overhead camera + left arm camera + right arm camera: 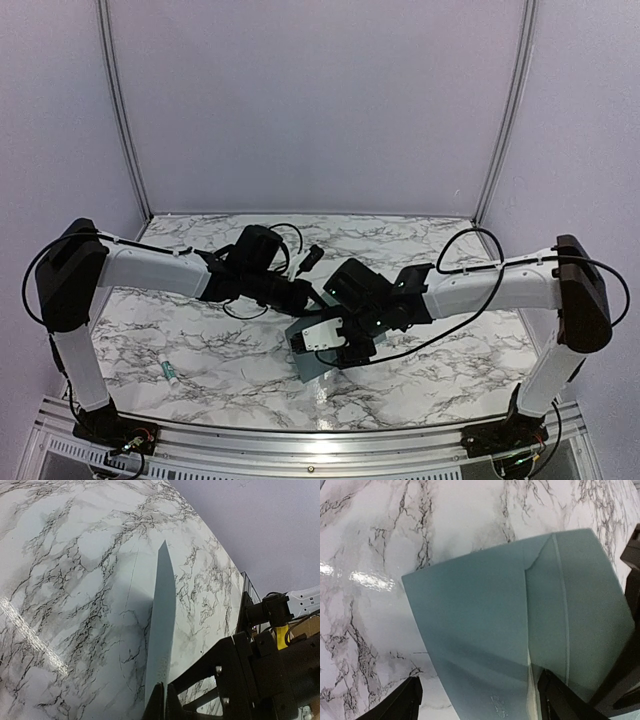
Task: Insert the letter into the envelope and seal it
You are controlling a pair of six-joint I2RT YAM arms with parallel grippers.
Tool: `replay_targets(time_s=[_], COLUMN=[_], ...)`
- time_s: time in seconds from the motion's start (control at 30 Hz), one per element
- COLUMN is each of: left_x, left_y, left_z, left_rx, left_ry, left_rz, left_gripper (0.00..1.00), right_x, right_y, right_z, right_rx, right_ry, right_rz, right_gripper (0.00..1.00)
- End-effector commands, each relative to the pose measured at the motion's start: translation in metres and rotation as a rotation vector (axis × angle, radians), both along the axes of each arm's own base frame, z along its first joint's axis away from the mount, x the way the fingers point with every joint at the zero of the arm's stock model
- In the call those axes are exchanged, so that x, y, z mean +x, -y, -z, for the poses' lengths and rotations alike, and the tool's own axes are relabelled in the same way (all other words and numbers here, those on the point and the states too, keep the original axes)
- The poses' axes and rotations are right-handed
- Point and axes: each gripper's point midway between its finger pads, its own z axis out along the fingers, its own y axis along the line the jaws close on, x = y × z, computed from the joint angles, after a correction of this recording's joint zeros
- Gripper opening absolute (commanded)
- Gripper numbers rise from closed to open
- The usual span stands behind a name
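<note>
Marble table [180, 320], both arms meeting mid-table. Envelope [485, 630] is there and looks tilted up off the surface. Left gripper [164, 702]: fingers pinched together on the envelope's edge. Right gripper [479, 692]: fingers wide apart, straddling it. Letter not visible, so I can't tell if it's inside. Probably flap handling. Next: right needs a clean grip on the flap against left's pinch. Small tube [172, 372] lies well apart.

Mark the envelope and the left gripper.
envelope [485, 615]: right wrist view, middle of its blue-grey face.
left gripper [163, 702]: left wrist view, between its closed fingertips pinching the envelope's edge.
</note>
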Motion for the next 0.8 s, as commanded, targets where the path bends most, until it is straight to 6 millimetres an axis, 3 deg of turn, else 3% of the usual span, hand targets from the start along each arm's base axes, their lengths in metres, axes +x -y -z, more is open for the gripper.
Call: replay_targets(time_s=[0.0,0.3,0.57,0.67,0.77], left_x=[-0.006,-0.004,0.000,0.001,0.001], left_y=[0.000,-0.002,-0.006,-0.006,-0.007], left_z=[-0.021,-0.021,-0.019,-0.019,-0.016], left_rx=[-0.039,-0.026,-0.011,-0.011,-0.005], left_ry=[0.029,0.045,0.058,0.056,0.054], left_rz=[0.036,0.030,0.010,0.010,0.004], left_gripper=[0.00,0.00,0.00,0.00,0.00], right_x=[0.020,0.010,0.011,0.015,0.026], right_y=[0.009,0.017,0.021,0.017,0.010], right_z=[-0.006,0.010,0.011,-0.002,-0.037], right_rx=[-0.001,-0.042,-0.049,-0.006,0.077], right_ry=[0.041,-0.018,-0.072,-0.050,-0.007], right_rz=[0.067,0.077,0.118,0.115,0.128], right_gripper=[0.78,0.77,0.77,0.77,0.78])
